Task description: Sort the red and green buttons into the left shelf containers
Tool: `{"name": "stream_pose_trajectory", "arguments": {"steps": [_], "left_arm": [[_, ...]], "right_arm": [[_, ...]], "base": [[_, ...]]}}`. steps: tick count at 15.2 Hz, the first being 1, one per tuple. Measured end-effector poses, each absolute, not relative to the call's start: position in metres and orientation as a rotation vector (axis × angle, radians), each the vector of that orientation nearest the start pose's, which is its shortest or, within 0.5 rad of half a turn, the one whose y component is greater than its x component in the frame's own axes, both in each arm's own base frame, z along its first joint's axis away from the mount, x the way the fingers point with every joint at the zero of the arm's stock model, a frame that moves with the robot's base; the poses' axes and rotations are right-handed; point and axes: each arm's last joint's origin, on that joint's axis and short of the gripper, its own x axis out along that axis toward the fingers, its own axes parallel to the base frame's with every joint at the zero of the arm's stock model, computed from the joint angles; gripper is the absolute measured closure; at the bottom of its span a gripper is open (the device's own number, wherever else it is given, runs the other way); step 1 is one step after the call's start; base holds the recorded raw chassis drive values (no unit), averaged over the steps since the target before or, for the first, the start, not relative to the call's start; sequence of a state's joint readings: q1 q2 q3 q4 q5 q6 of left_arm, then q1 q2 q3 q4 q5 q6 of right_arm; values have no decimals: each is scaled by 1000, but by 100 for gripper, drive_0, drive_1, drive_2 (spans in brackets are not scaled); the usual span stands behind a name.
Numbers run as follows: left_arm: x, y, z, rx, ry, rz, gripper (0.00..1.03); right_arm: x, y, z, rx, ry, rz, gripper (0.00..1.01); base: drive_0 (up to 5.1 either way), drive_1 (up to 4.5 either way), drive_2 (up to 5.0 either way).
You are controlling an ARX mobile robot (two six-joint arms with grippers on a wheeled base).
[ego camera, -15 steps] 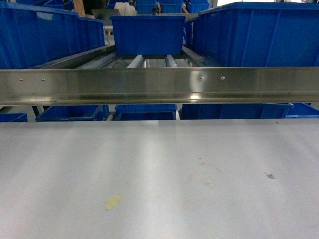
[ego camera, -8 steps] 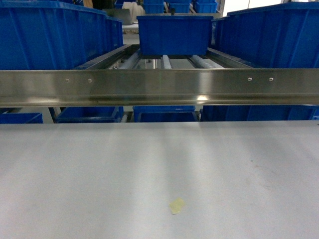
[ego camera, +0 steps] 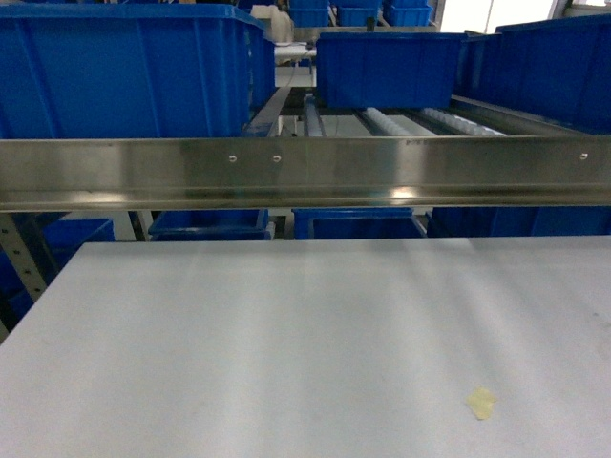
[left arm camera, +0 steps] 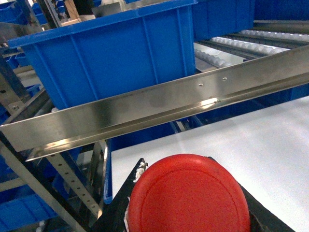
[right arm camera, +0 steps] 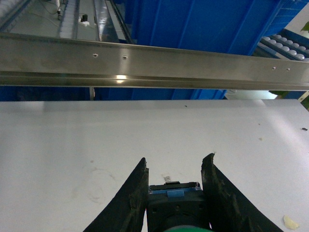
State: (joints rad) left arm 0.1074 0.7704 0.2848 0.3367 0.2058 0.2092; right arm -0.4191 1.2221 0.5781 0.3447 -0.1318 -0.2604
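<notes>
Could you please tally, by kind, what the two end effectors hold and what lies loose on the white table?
Red button, in the left end effector: 1
Dark-bodied item with a green edge, in the right end effector: 1
Yellowish tape scrap, on the table: 1
Total: 3

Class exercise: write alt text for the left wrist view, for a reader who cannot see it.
A red button with a round domed cap fills the bottom of the frame, held in the left gripper. Behind it runs a steel rail, with a large blue bin on the shelf above.
</notes>
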Motion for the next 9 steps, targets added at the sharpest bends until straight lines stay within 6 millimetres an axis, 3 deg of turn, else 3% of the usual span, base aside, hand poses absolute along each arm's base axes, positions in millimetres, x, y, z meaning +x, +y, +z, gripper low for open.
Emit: {"name": "stream_pose_trajectory", "arguments": {"steps": [9], "left_arm": [[170,12,212,186,135,-113,73]], "right_arm": [[233,-100,224,-174,326,-245,72]], "base": [[-499,246,246]]}}
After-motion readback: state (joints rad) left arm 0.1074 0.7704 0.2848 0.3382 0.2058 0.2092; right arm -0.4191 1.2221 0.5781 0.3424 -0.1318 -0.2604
